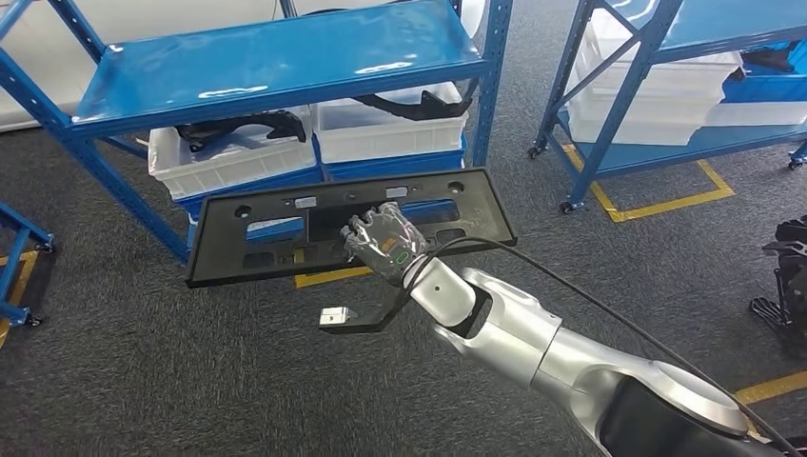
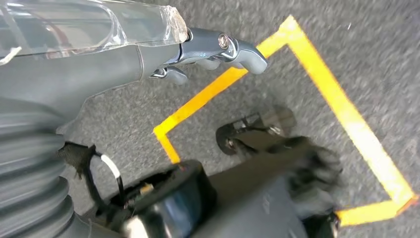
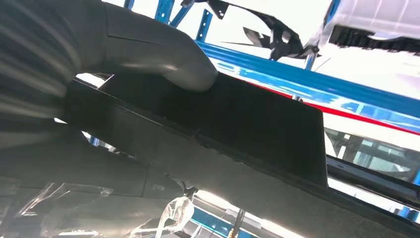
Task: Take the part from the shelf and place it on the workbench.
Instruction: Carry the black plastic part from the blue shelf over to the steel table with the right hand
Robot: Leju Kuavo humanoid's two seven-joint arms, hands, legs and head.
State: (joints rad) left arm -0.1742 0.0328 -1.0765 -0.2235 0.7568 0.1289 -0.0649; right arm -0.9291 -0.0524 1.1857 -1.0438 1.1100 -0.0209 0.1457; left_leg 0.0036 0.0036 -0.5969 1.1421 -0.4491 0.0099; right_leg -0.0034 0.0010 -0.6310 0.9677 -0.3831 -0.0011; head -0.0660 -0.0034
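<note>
A long flat black plastic part (image 1: 285, 228) with cut-outs hangs in the air in front of the blue shelf (image 1: 276, 62), roughly level and clear of it. My right hand (image 1: 383, 243) grips the part near its middle, fingers curled into a recess. In the right wrist view the thumb (image 3: 163, 62) presses on the black part (image 3: 257, 119). My left hand (image 2: 208, 52) hangs over the carpet with its fingers loosely bent and nothing in them.
White bins (image 1: 228, 157) with more black parts sit on the shelf's lower level. A second blue shelf (image 1: 666, 57) with white bins stands at the right. Yellow tape lines (image 1: 666, 205) mark the grey carpet. Dark parts (image 1: 785, 276) lie at the right edge.
</note>
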